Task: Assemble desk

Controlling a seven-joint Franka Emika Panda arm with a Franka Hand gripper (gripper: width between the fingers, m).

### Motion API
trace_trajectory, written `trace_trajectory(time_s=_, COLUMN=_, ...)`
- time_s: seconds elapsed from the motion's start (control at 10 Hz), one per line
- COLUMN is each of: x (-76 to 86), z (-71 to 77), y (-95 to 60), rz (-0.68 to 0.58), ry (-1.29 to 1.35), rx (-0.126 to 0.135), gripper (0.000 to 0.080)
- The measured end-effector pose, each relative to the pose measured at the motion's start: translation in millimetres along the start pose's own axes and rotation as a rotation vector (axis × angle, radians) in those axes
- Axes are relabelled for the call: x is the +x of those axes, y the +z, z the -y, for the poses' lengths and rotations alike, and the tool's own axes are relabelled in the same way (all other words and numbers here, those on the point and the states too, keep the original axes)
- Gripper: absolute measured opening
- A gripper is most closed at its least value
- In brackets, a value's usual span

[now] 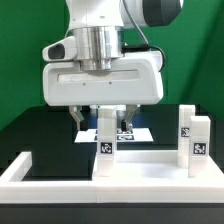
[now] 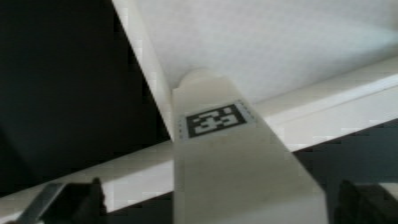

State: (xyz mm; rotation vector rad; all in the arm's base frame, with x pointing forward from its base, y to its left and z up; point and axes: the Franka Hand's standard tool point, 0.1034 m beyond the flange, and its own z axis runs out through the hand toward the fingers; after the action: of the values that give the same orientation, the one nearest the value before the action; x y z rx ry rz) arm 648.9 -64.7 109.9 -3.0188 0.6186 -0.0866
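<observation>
The white desk slab (image 1: 150,163) lies flat near the front. Two tagged white leg blocks stand upright at the exterior view's right. A third leg block (image 1: 105,138) stands upright on the slab toward the exterior view's left. My gripper (image 1: 105,124) hangs straight over this third leg, with a finger on each side of its top. In the wrist view the leg (image 2: 228,150) with its square tag runs between my fingers (image 2: 75,202), with a gap on both sides. The gripper (image 2: 222,208) is open. The slab (image 2: 249,40) shows behind the leg.
A long white raised border rim (image 1: 25,168) runs along the front and the exterior view's left of the black table. The marker board (image 1: 135,131) lies flat behind the legs, under the arm. A green wall stands at the back.
</observation>
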Motion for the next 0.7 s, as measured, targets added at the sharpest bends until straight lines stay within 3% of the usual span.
trace_trajectory(time_s=0.3, x=-0.1, z=0.1, y=0.2, rz=0.000, ry=0.153, rx=0.001, gripper=0.0287)
trace_trajectory(time_s=0.7, x=1.0, z=-1.7, y=0.7, rz=0.000, ry=0.509, rx=0.002, gripper=0.0288)
